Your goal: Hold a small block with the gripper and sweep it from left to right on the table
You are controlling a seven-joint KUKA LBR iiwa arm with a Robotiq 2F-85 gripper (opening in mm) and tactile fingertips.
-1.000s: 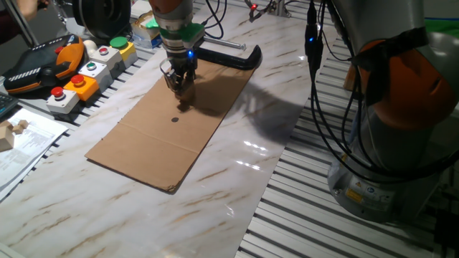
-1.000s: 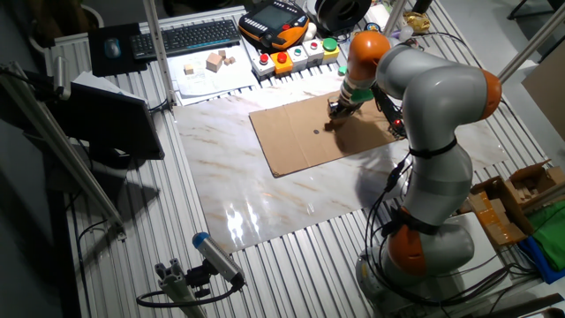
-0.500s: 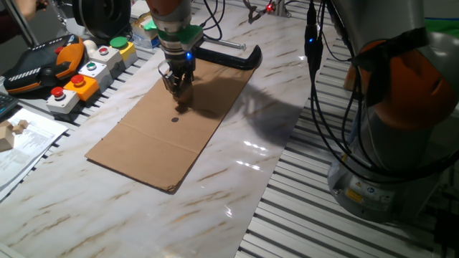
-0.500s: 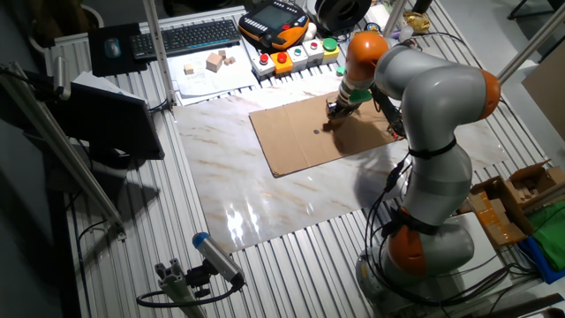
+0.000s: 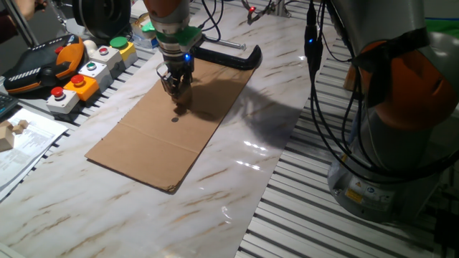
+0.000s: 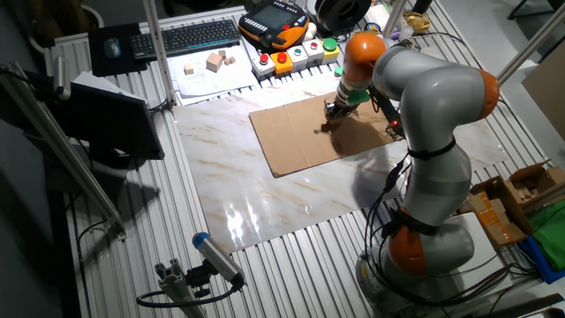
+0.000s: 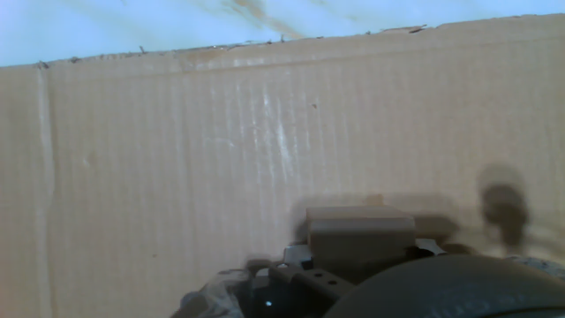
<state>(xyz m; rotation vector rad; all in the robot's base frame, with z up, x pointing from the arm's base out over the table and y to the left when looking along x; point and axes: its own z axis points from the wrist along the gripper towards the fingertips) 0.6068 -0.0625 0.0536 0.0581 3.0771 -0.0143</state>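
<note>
I see the table (image 5: 237, 179) with a cardboard sheet (image 5: 143, 154) lying flat on it, and the arm (image 6: 433, 106) reaching over the sheet's far end. The gripper (image 5: 176, 87) hangs fingers-down just above the cardboard, pinching the block (image 7: 360, 231) between its fingertips. A dark spot (image 5: 174, 119) sits near it on the sheet. My worry: if the block rides too low, it could catch the cardboard and drag or buckle it, or twist out of the pinch mid-sweep.

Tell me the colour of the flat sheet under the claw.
Plain brown: a flat cardboard sheet, clearest in the fixed view nearest it.
</note>
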